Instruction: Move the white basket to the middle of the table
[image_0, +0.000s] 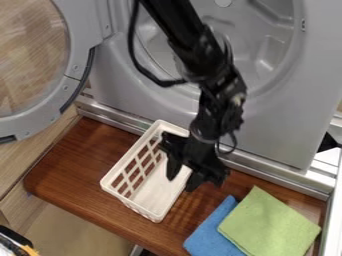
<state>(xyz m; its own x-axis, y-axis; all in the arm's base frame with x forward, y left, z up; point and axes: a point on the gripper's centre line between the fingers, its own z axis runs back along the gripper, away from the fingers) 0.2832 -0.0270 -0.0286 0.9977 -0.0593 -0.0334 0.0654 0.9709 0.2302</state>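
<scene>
The gripper (182, 183) hangs over the right long side of the white basket (155, 192), its two fingers apart and pointing down. One finger is over the basket's inside, the other by the outer side of the right rim. The basket stands upright on the brown wooden table (80, 172), left of the table's middle, its length slanting from upper right to lower left. The gripper and wrist hide part of its right rim and far right corner.
Blue cloth (210, 232) and green cloth (267, 225) overlap at the table's right end. A grey washer front (274, 125) rises behind the table, its round door (87, 40) swung out at upper left.
</scene>
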